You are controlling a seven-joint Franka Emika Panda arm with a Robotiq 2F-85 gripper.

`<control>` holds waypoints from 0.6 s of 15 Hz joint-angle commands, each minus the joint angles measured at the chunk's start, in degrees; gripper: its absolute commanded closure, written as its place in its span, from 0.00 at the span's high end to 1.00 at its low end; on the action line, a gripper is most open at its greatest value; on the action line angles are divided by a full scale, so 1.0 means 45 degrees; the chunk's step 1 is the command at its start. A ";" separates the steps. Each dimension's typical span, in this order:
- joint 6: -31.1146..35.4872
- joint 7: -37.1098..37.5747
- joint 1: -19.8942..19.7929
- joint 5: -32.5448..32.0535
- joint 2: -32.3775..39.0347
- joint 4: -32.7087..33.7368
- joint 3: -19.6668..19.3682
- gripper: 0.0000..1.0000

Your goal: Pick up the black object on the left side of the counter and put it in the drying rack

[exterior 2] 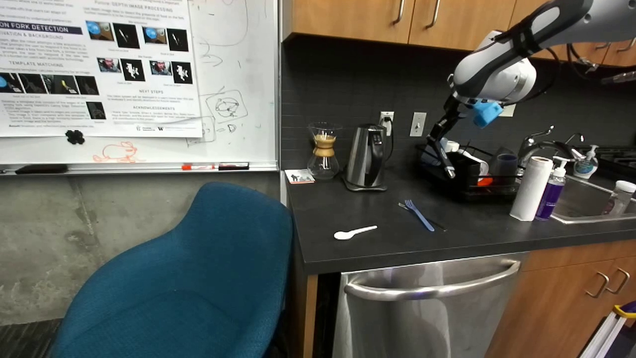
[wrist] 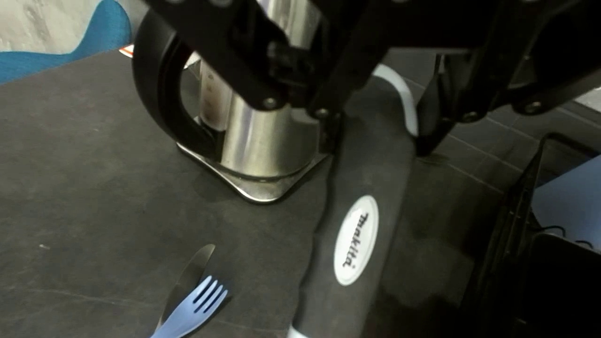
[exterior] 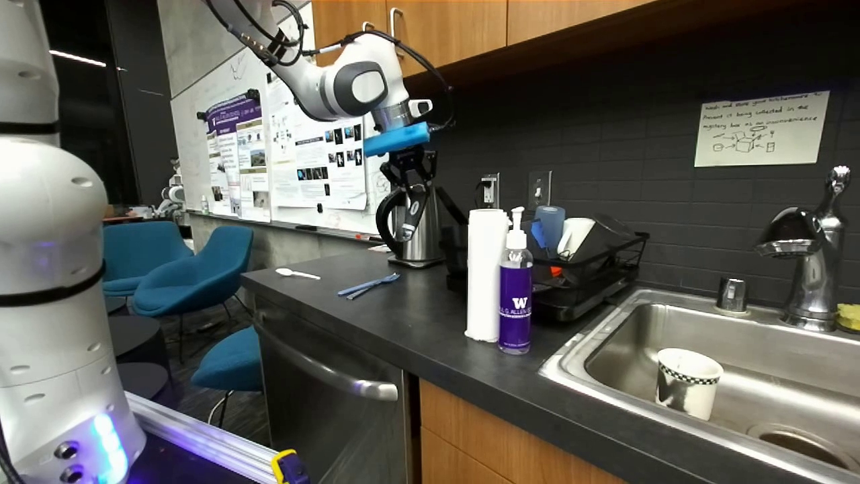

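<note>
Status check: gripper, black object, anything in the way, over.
Gripper closed on black Makita-labelled object. Held aloft, outside drying rack. Dishware inside may crowd placement.

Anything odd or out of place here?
The black object in the claw, perhaps: marked "makita", it looks more like a tool handle than dishware. Also, a blue fork lies across a knife on the counter. I see no spill.
</note>
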 commanded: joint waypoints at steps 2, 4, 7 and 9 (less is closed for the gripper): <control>0.0983 -0.1064 0.0095 0.0091 -0.1003 -0.0812 -0.0234 0.18; 0.1439 -0.1303 0.0143 0.0131 -0.1242 -0.1046 -0.0353 0.18; 0.2093 -0.1294 0.0028 0.0214 -0.1445 -0.1285 -0.0360 0.18; 0.2481 -0.1232 0.0044 0.0188 -0.1485 -0.1313 -0.0409 0.18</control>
